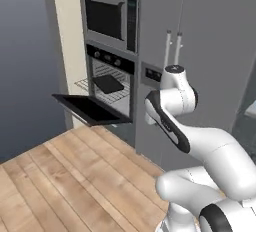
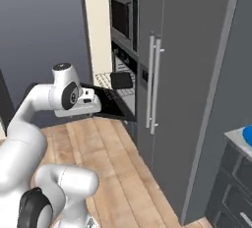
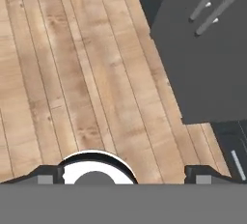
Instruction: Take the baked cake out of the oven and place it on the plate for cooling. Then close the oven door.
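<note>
Left base view: the oven [image 1: 111, 78] stands open in the tall cabinet column below the microwave [image 1: 110, 20], and the oven door [image 1: 91, 108] hangs flat out over the wooden floor [image 1: 75, 176]. A dark, flat slab, most likely the cake [image 1: 108, 83] or its pan, sits on the pulled-out wire rack [image 1: 102, 88]; from here I cannot tell which.

In the hand view the gripper [image 3: 123, 174] points down at the floor planks, its fingertips [image 3: 46, 175] set wide apart with nothing between them.

The trouble I can see coming is the dropped door. It juts out at about the arm's working height, so a reach toward the rack could clip its edge or the bar handle. The rack is extended too, and a nudge from the fingers might slide the cake back or tip it off the wires. The tall grey fridge [image 2: 197, 74] beside the oven stands well clear of the arm's elbow on that side.

A blue object [image 2: 247, 134] rests on the counter [image 2: 236, 141] at the far right; whether it is the plate I cannot say.
</note>
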